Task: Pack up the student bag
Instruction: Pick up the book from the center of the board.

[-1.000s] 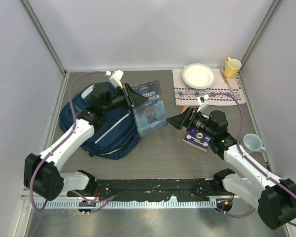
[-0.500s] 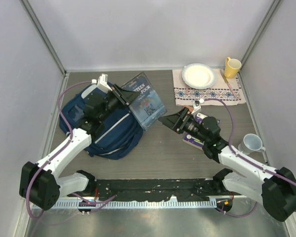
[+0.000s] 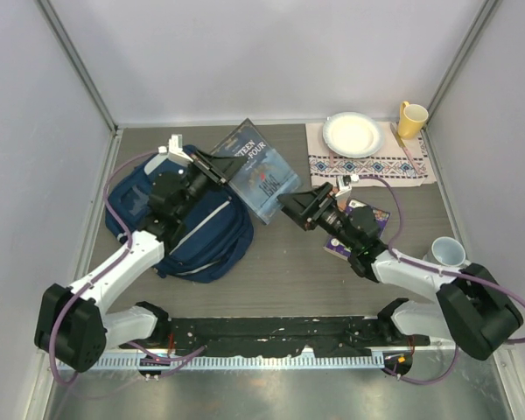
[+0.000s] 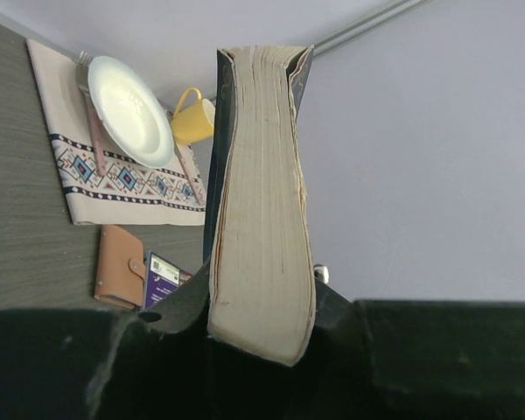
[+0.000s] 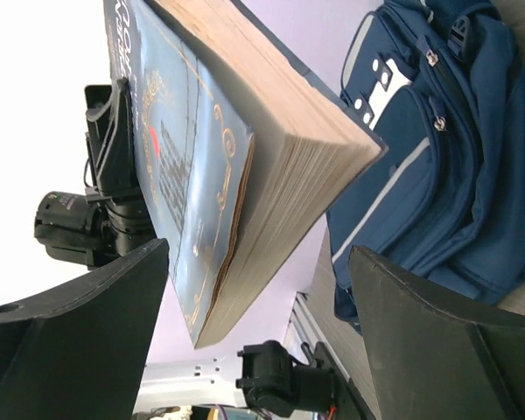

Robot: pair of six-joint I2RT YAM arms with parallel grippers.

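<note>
Student bag (image 3: pixel 188 232) lying at nine o'clock on the counter (image 3: pixel 280 271), left fingers (image 3: pixel 214 166) over it clamped on a blue paperback book (image 3: pixel 258 171) tilted toward eleven o'clock, right fingers (image 5: pixel 437 341) spread wide near the book's four o'clock corner, gripping nothing.

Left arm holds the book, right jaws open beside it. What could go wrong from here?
The left gripper pinches the thick blue paperback book at one end only, so it may pivot or slip. The open right gripper could crumple its loose cover corner. The navy fabric backpack shows no opening.
</note>
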